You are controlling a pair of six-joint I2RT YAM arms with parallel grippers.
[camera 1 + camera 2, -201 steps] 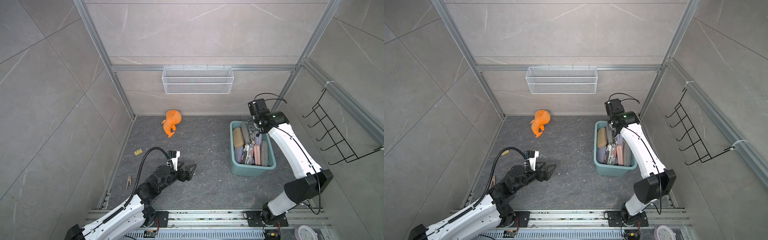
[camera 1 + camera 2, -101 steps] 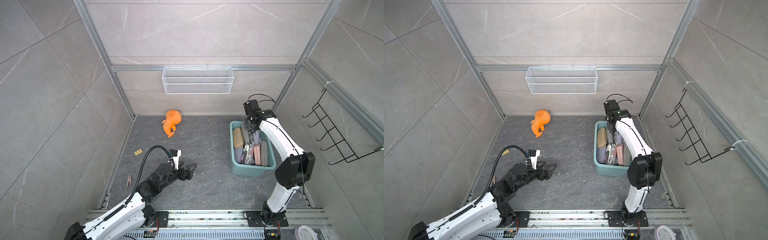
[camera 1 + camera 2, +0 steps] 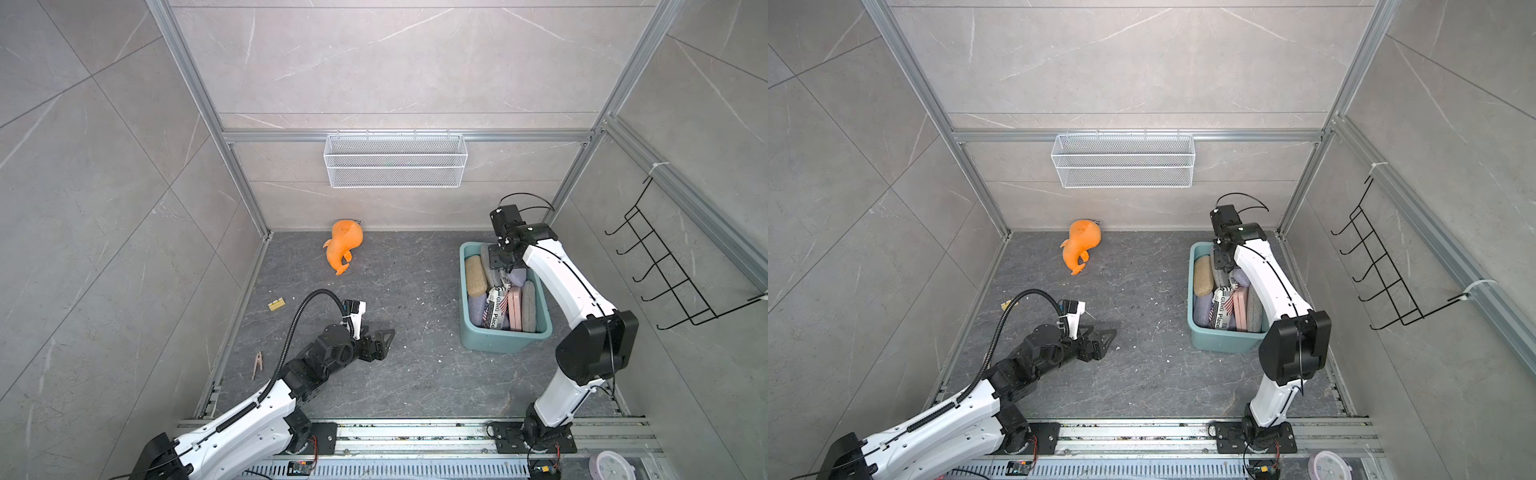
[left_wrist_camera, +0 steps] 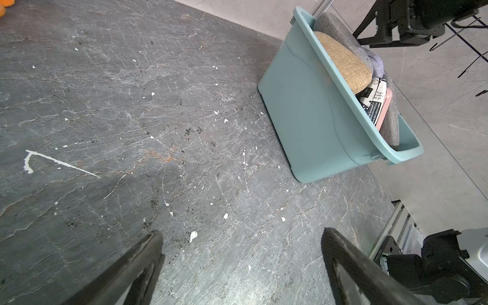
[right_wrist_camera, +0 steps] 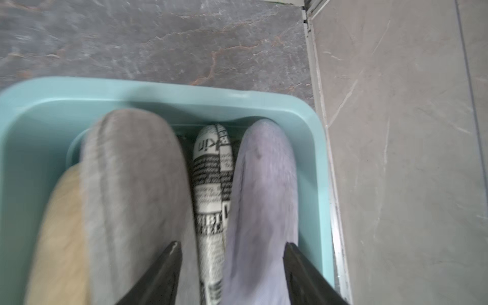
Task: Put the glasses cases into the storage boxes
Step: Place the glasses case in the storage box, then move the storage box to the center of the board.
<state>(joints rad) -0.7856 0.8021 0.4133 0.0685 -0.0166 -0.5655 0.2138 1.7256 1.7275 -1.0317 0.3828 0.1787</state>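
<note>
Right pincer [image 5: 232,243], jaws parted and nothing gripped, is held over the far end of the tub [image 3: 505,341] at the right, the cases [image 3: 475,275] being packed lengthwise near-to-far just beneath it, while the left pincer [image 4: 240,233], also open, is seen well apart over the floor [image 3: 415,374].

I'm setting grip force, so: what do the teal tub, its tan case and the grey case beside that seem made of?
Teal tub: likely moulded plastic, smooth with a soft sheen and a rolled rim.
Tan case: coarse woven fabric cover, matte, burlap-like weave showing; the core is hidden.
Grey case: heathered woven cloth, matte; its rounded shape hints at a stiff shell.
</note>
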